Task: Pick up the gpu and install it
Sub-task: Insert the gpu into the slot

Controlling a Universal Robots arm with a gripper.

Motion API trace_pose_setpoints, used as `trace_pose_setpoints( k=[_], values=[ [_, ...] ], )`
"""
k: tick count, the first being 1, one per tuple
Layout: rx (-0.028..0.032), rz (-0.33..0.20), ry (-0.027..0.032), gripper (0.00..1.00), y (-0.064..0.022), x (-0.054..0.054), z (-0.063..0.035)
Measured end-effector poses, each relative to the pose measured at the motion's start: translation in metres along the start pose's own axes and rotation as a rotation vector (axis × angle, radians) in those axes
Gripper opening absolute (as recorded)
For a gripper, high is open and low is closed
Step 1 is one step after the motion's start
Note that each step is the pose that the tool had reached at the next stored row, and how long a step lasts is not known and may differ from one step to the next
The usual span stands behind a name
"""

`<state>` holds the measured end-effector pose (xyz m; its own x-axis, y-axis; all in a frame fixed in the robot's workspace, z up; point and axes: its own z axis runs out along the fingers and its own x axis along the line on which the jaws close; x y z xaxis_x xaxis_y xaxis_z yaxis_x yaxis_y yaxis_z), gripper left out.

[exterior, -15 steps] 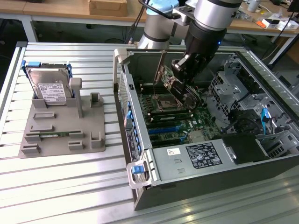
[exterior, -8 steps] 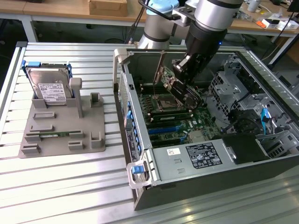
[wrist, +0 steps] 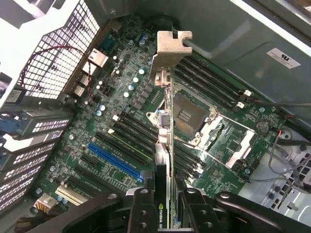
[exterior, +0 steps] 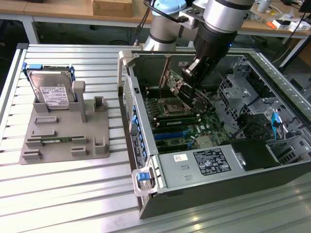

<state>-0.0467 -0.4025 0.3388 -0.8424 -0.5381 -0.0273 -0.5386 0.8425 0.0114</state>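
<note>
Two dark fingers point(wrist: 141, 211) of the gripper point(wrist: 166, 206) are clamped on the gpu point(wrist: 163, 141), one on each face. The wrist view sees the card edge-on, with its green logo showing between them. Beyond the grip the card runs out to its silver bracket point(wrist: 171, 48). Beneath it lies the motherboard point(wrist: 121, 97), with the blue expansion slot point(wrist: 114, 160) to one side of the card, the open CPU socket point(wrist: 187, 114) to the other, and black memory slots point(wrist: 209, 80) further off. The card hangs above the board, seated in no slot. In the exterior view the arm point(exterior: 218, 24) reaches down into the open computer case point(exterior: 194, 194). Well apart, at that view's left, a grey holder point(exterior: 63, 150) carries a hard drive point(exterior: 48, 90) in a blue frame.
</note>
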Motion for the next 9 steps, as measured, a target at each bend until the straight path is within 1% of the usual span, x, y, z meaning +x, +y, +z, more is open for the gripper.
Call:
trace_pose_setpoints(
  k=[8, 9],
  values=[
    [-0.0024, -0.089, 0.0010, 0.26, -0.0017, -0.0027, 0.0011],
    [-0.0029, -0.108, 0.0012, 0.26, -0.0022, -0.0033, 0.0013]
  ],
)
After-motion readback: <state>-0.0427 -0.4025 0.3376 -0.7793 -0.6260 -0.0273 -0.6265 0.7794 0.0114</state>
